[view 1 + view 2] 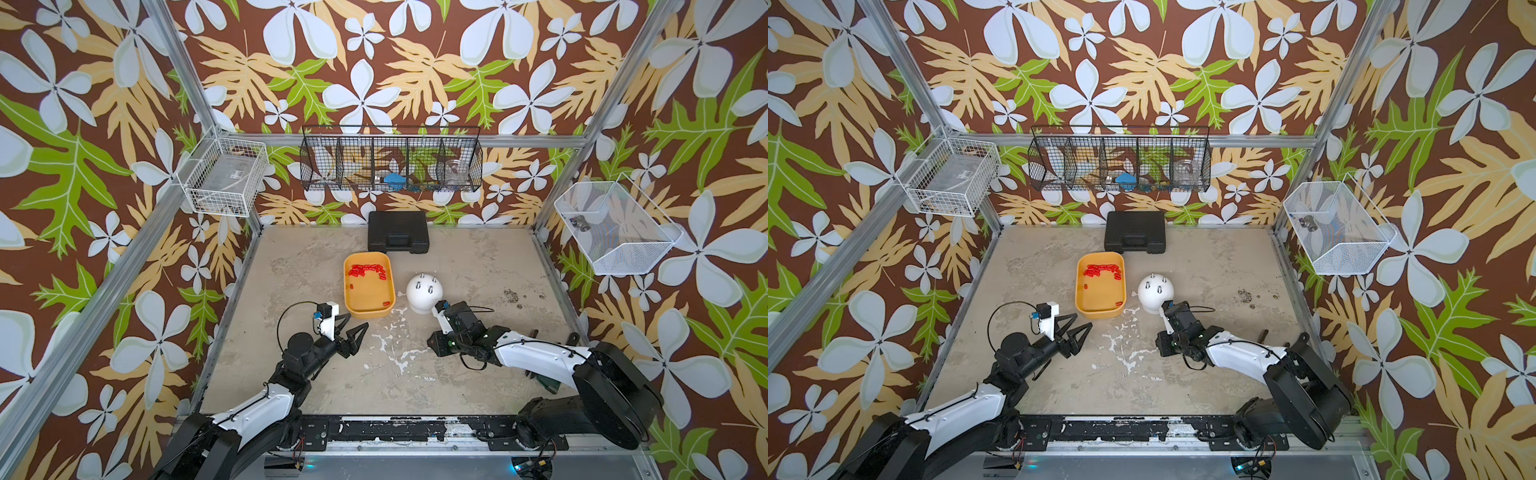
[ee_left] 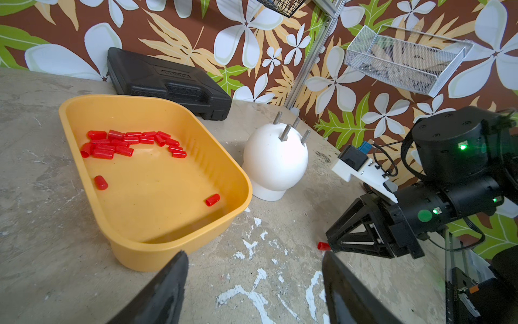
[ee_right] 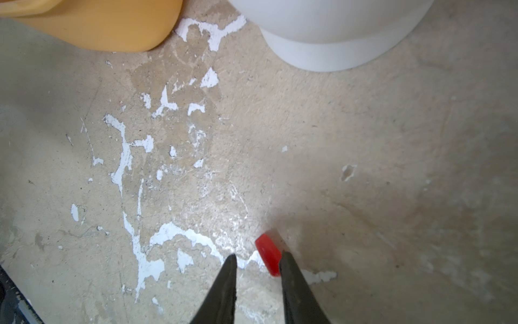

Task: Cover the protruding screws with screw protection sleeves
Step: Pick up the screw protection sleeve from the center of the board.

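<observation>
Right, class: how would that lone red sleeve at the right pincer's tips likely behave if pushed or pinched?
The red sleeve is a small cylinder, so it would probably roll if nudged sideways. Tiny beside the right pincer, it is likely very light, and its smooth skin might slip out.

Protruding screws [image 2: 284,132]: four thin grey threaded studs, all bare, sticking up from the top of a white dome [image 2: 273,165] and splayed slightly apart.
Sleeves in tub [image 2: 123,144]: small red caps on their sides, most bunched at the far end of a yellow tub [image 2: 84,98]; two lie apart, nearer.
Loose sleeve [image 3: 268,256]: one red cap, tilted, between the parted fingers of the right gripper [image 3: 258,255], touching one finger only.
</observation>
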